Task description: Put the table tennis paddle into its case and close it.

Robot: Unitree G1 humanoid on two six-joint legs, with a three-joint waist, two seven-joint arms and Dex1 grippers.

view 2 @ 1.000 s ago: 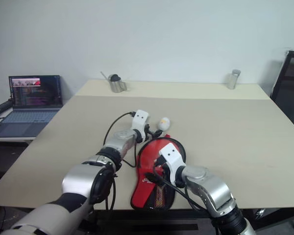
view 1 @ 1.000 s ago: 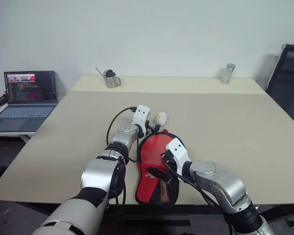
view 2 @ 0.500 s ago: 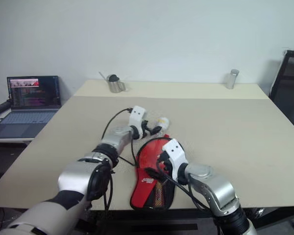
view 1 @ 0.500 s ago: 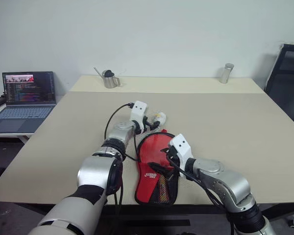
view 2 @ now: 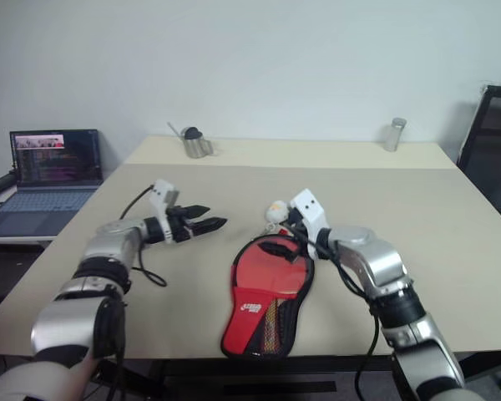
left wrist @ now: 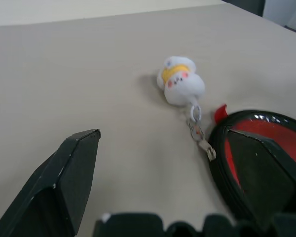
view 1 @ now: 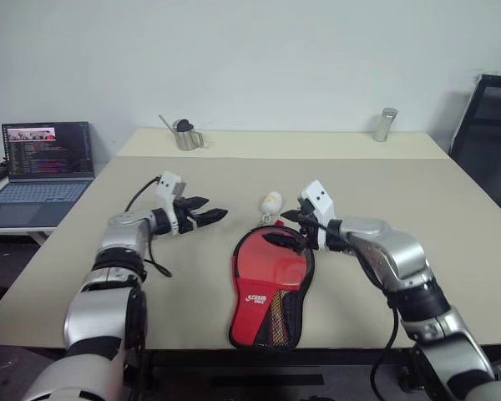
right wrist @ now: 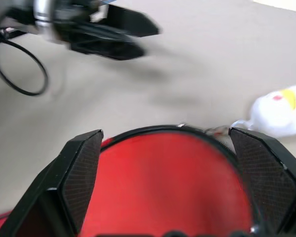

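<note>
Plush charm (view 1: 271, 201) beside case (view 1: 269, 288)

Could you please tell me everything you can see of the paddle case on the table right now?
The case lies flat with its cover down near the table's front edge, round end away from the robot. It looks like soft red fabric outside, with black edging, a white logo and a black mesh pocket at its narrow end. A small white and yellow plush charm hangs from its zip by a short chain, resting on the table beyond it. The open right gripper hovers over its round end; contact cannot be told.

Bright even indoor light – soft shadows; wrist views blurred – near jaws defocused.
</note>
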